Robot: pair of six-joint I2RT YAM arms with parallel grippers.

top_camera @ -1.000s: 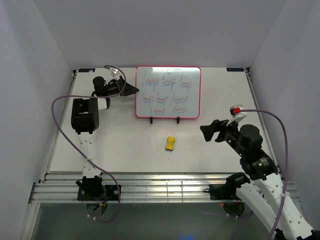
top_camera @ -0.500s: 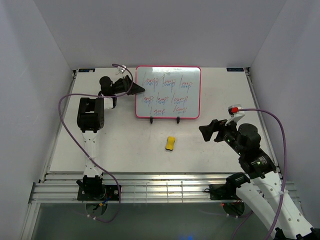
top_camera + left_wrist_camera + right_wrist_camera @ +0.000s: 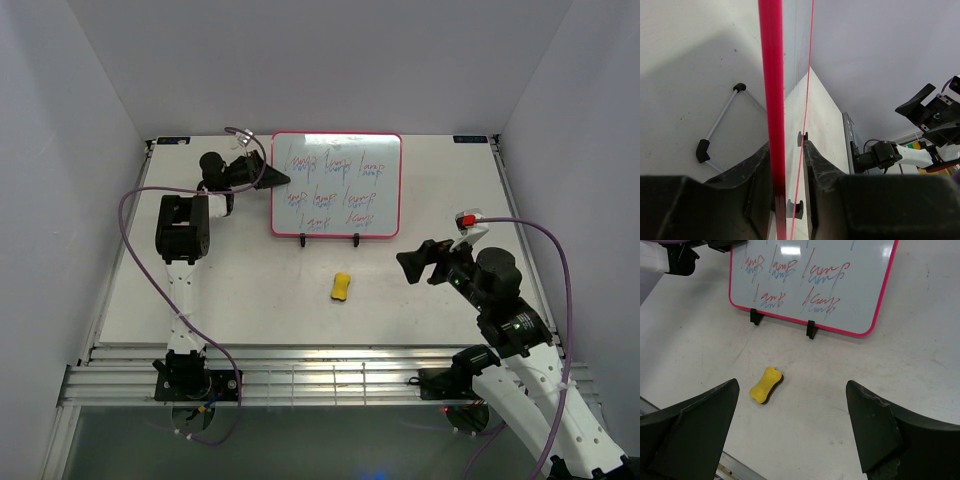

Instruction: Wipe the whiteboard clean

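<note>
- the whiteboard (image 3: 336,185) stands propped on a black wire stand (image 3: 715,130) at the far middle of the tabletop (image 3: 250,290), its face covered in red and blue scribbles.
- the left end effector (image 3: 786,145) straddles the board's left pink edge, with one finger on each side and the jaws narrowed close to it. the wrist view does not show whether they actually pinch the frame.
- the right end effector (image 3: 791,387) hangs over the tabletop right of centre with its jaws spread wide, holding nothing.
- a yellow eraser (image 3: 342,287) lies flat on the tabletop in front of the board, apart from both arms.
</note>
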